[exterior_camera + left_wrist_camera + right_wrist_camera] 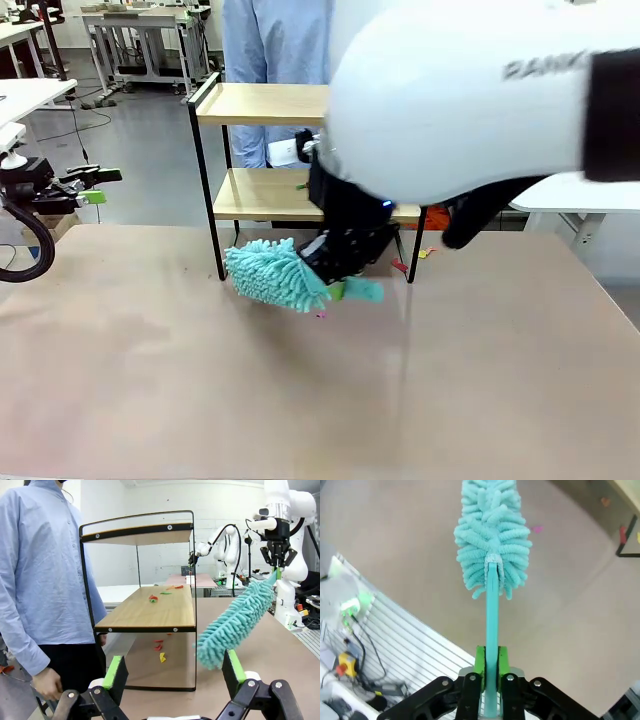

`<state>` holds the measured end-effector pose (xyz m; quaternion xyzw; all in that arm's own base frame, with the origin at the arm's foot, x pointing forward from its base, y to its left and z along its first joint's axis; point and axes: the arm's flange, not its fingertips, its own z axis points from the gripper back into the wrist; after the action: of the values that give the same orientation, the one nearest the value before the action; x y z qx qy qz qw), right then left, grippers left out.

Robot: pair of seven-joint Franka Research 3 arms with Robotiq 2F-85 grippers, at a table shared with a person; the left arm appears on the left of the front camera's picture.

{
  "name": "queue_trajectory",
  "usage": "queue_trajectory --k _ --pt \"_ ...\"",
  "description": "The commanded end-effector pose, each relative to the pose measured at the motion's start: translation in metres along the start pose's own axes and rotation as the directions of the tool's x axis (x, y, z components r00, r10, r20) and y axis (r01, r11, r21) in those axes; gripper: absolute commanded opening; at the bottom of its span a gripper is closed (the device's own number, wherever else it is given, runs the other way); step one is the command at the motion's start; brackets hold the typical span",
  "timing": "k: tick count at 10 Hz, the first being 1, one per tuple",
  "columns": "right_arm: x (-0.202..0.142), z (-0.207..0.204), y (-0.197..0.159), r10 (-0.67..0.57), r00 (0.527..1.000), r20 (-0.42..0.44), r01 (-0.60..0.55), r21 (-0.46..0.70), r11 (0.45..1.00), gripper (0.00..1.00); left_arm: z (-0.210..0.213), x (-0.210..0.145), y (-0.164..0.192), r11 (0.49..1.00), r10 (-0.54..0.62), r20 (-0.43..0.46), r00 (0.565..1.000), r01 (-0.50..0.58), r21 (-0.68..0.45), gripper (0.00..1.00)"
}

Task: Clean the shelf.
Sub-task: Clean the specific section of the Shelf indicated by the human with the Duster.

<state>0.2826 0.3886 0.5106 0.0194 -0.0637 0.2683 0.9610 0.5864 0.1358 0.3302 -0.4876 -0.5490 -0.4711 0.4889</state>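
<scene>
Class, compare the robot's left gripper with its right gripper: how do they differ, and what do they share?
The left gripper is open and empty; the right gripper is shut on the handle of a teal duster. The left gripper sits off to the left of the shelf, apart from it; the right gripper hangs close in front of it. Both are black with green pads.

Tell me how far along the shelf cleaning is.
Done: the right claw is shut on the duster handle, and a few scraps lie on the table under the shelf, possibly swept down. In hand: the duster hangs beside the shelf, off its boards. Left: scraps on the lower board need sweeping off.
</scene>
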Motion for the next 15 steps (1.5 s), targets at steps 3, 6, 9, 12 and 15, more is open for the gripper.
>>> queue_trajectory --k 3,6,9,12,15 --pt "0.058 -0.035 0.048 -0.273 0.951 0.143 0.291 -0.124 0.949 0.13 -0.001 0.004 -0.003 1.0 -0.002 0.001 1.0 0.002 -0.002 1.0" --pt "0.103 -0.076 0.063 -0.351 0.895 0.274 0.396 -0.127 0.91 0.13 -0.001 0.004 -0.003 1.0 -0.002 0.001 1.0 0.002 -0.002 1.0" --pt "0.132 -0.11 0.069 -0.396 0.87 0.294 0.436 -0.08 0.897 0.13 -0.001 0.004 -0.003 1.0 -0.002 0.001 1.0 0.002 -0.002 1.0" --pt "0.103 -0.096 0.05 -0.359 0.894 0.269 0.401 -0.118 0.909 0.13 -0.001 0.004 -0.003 1.0 -0.002 0.001 1.0 0.002 -0.002 1.0" --pt "0.129 -0.122 0.083 -0.397 0.853 0.338 0.462 -0.137 0.876 0.13 -0.001 0.004 -0.003 1.0 -0.002 0.001 1.0 0.002 -0.002 1.0"
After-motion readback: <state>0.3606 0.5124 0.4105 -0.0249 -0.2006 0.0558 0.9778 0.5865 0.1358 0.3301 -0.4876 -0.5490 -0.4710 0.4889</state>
